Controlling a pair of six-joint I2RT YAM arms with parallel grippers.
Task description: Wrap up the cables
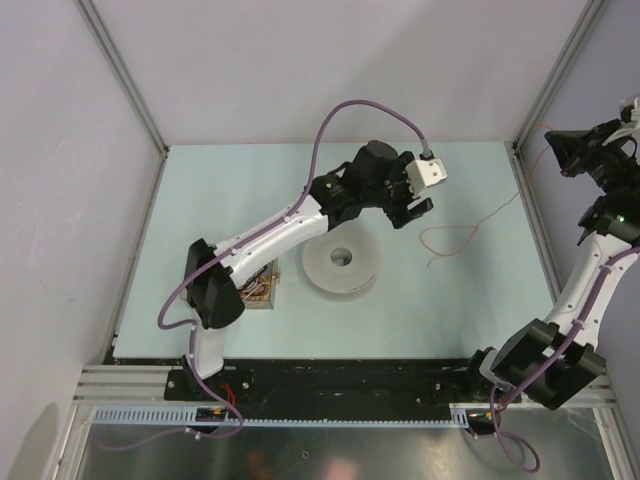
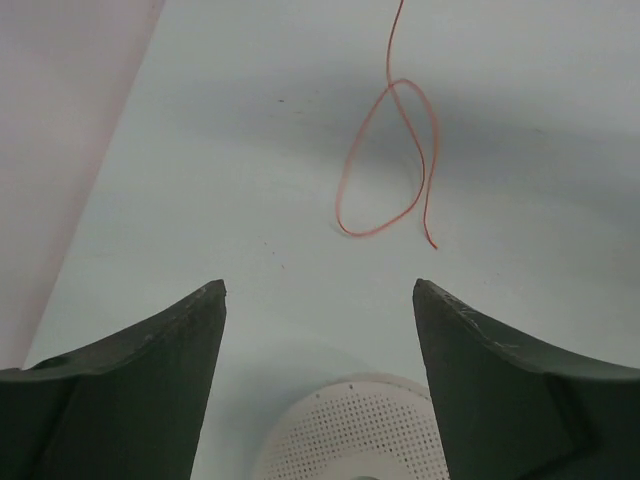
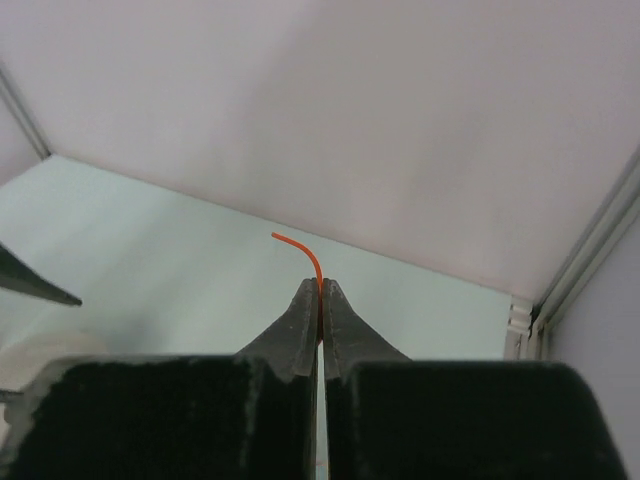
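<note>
Two grippers engaged: right gripper (image 3: 320, 290) clenched on the orange cable's (image 2: 338, 205) end, raised beyond the table's (image 1: 230, 180) right edge; left gripper (image 2: 320, 290) spread wide and empty, just past the white spool (image 1: 342, 262), with the cable's slack loop lying ahead. Best to pinch that loop low, with gentle tension. Plain walls (image 1: 300, 60) stand close, and the smooth pale-green table likely lets the wire slide.

Two arms (image 1: 285, 220), one white spool (image 1: 342, 265), one orange cable (image 2: 339, 200) — and one small box (image 1: 262, 292).

Left arm (image 1: 280, 225) stretches forward, left gripper (image 2: 320, 290) angled down, fingers spread wide. Right arm (image 1: 590, 290) rears high at the right edge, right gripper (image 3: 320, 287) pinched tight on the orange cable (image 3: 298, 244).
</note>
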